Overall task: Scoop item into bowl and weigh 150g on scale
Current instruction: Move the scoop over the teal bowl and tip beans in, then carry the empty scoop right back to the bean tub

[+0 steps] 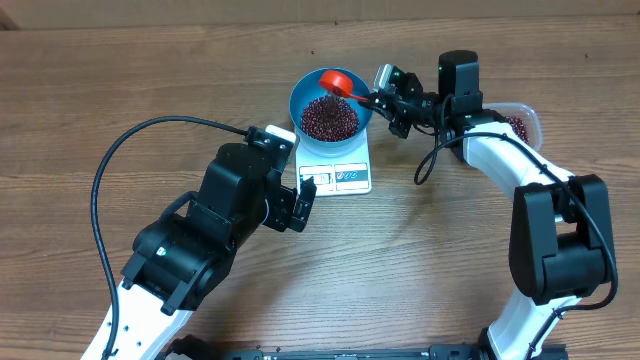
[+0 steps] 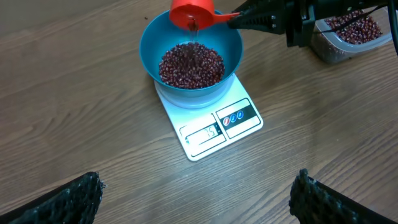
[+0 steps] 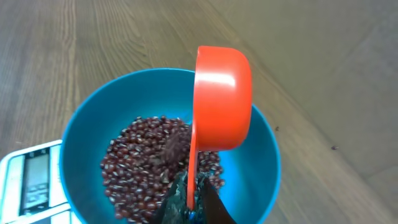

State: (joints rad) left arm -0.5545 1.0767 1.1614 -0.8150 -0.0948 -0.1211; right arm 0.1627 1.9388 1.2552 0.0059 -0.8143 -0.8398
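The blue bowl (image 1: 330, 112) (image 2: 190, 56) (image 3: 261, 155) stands on the white scale (image 1: 340, 170) (image 2: 214, 121) (image 3: 31, 180) and holds a heap of dark red-brown beans (image 1: 328, 118) (image 2: 191, 65) (image 3: 140, 168). My right gripper (image 1: 378, 100) (image 3: 191, 202) is shut on the handle of the red-orange scoop (image 1: 336, 81) (image 2: 192, 12) (image 3: 222, 96), which is tipped on its side over the bowl's far rim; a few beans fall from it. My left gripper (image 1: 305, 200) (image 2: 196, 199) stands open above bare table to the left of the scale, holding nothing.
A clear plastic tub (image 1: 522, 122) (image 2: 348, 34) with more beans sits to the right of the scale, behind my right arm (image 1: 500, 150). A black cable (image 1: 130, 140) loops over the left side of the table.
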